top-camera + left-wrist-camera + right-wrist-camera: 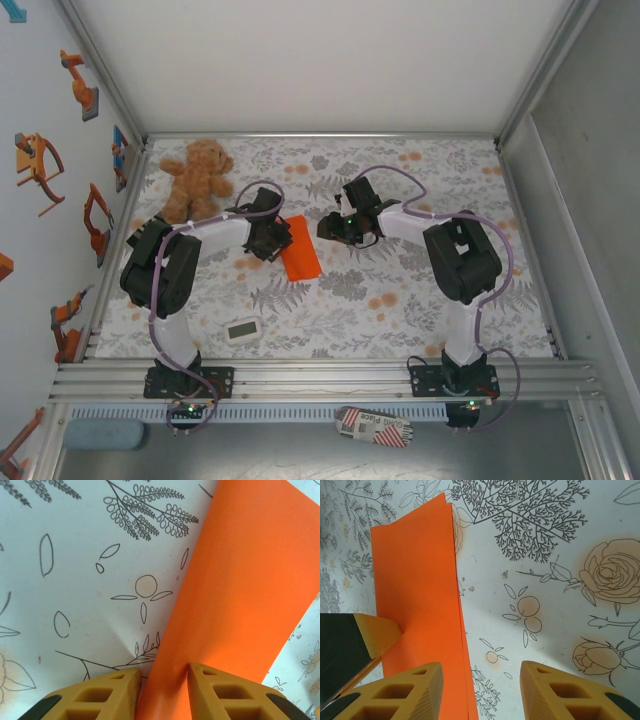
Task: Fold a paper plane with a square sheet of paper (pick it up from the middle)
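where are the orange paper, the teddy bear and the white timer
orange paper (300, 259), top external view, middle of the folded sheet
teddy bear (195, 182), top external view, its chest
white timer (243, 329), top external view, centre of its face

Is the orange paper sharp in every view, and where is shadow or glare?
Top external: orange paper small but sharp, evenly lit. Left wrist: sharp, paler glow above the fingers. Right wrist: crisp; soft shadow on tablecloth beside it.

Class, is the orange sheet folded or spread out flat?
Folded. The orange sheet is a narrow rectangle with two layered edges along one long side.
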You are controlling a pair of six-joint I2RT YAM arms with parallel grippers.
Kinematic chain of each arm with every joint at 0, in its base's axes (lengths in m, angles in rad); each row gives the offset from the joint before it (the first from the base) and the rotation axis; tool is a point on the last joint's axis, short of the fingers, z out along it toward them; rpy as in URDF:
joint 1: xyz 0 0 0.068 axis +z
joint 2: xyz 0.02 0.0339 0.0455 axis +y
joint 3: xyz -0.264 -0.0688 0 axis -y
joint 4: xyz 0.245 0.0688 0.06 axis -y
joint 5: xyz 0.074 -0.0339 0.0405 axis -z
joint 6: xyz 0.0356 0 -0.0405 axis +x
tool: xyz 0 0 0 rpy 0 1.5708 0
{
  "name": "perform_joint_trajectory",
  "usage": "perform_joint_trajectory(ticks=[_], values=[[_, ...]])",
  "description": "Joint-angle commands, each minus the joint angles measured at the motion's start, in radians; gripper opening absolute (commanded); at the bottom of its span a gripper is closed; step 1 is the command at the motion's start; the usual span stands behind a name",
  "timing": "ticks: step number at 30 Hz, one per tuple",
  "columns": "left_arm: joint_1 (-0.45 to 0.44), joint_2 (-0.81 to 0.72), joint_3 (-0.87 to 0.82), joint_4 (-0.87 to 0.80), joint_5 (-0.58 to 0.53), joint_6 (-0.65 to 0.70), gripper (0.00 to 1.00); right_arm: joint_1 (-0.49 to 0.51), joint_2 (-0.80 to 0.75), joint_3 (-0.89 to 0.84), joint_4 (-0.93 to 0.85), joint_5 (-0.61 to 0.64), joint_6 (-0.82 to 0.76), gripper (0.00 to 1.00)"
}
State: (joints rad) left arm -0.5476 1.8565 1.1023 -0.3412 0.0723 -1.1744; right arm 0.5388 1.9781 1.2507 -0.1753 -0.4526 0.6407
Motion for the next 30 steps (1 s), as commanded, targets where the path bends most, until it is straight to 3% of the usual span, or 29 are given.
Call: perform_joint_trajectory(ticks=[1, 10, 20, 30], values=[[0.011, 0.117, -0.039, -0.098, -0.128, -0.038, 0.34, -0.003, 0.007, 0.016, -0.001, -0.006, -0.017, 0.44], [0.011, 0.133, -0.046, -0.103, -0.137, -0.087, 0.36, -0.002, 0.019, 0.026, -0.038, -0.041, -0.046, 0.38], [0.009, 0.176, -0.018, -0.151, -0.131, -0.019, 0.37, -0.002, 0.014, 0.022, -0.04, -0.033, -0.046, 0.34], [0.009, 0.162, -0.043, -0.124, -0.137, -0.03, 0.31, -0.003, 0.017, 0.036, -0.034, -0.035, -0.042, 0.33]])
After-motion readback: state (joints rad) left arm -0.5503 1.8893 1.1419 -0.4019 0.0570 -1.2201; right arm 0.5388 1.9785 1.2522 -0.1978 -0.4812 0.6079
